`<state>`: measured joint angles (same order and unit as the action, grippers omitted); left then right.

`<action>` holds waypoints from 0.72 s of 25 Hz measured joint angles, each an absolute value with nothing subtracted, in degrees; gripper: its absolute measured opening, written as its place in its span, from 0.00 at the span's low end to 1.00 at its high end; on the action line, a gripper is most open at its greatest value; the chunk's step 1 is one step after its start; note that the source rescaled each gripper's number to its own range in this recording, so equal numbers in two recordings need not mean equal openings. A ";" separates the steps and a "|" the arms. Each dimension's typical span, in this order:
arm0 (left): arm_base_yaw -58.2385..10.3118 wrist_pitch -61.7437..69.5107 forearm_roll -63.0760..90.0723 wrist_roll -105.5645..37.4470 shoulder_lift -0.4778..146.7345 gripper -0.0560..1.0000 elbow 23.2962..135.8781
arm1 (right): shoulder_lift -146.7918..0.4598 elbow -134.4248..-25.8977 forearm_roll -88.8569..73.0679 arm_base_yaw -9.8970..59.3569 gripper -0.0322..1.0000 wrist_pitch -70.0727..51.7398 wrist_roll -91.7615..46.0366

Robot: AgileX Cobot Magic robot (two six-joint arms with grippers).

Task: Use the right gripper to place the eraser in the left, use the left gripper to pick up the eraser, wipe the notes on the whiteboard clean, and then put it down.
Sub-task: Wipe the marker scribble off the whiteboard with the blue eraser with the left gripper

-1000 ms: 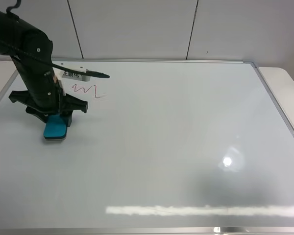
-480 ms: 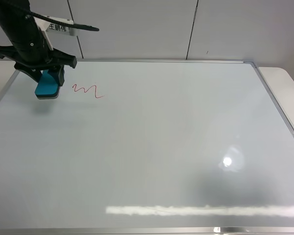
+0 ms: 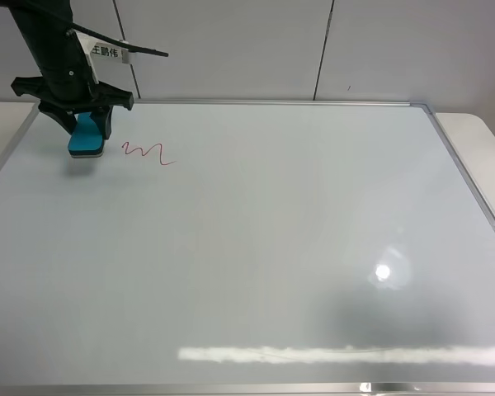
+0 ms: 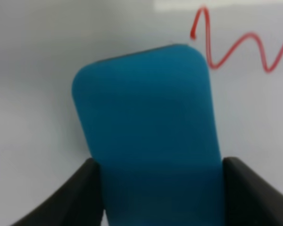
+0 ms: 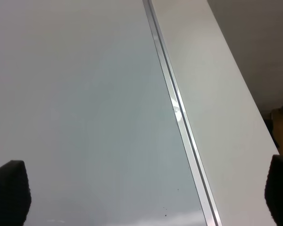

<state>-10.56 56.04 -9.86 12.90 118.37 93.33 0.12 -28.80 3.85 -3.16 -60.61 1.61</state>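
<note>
The teal rounded-rectangle eraser [image 3: 87, 143], held by the black two-fingered left gripper [image 3: 87, 128] just left of the red squiggle notes [image 3: 148, 153], should press flat and sweep right across them.

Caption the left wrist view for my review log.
Left pincer grips the teal eraser, its corner next to the red notes on the whiteboard.

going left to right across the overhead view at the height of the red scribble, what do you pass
eraser, clamped in the left gripper → notes → long bare stretch of whiteboard → silver frame on the board's right edge → white table
</note>
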 joint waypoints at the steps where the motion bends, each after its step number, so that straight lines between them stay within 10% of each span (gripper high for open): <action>1: -10.56 56.38 -9.86 12.49 119.66 0.05 95.01 | 0.12 -28.80 3.85 -3.16 1.00 -60.61 1.61; 18: -10.56 53.63 -9.83 9.14 130.59 0.05 103.47 | 0.12 -28.80 3.85 -3.16 1.00 -60.61 1.61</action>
<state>-10.56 53.63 -9.83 9.14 130.59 103.47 0.12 -28.80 3.85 -3.16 -60.61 1.61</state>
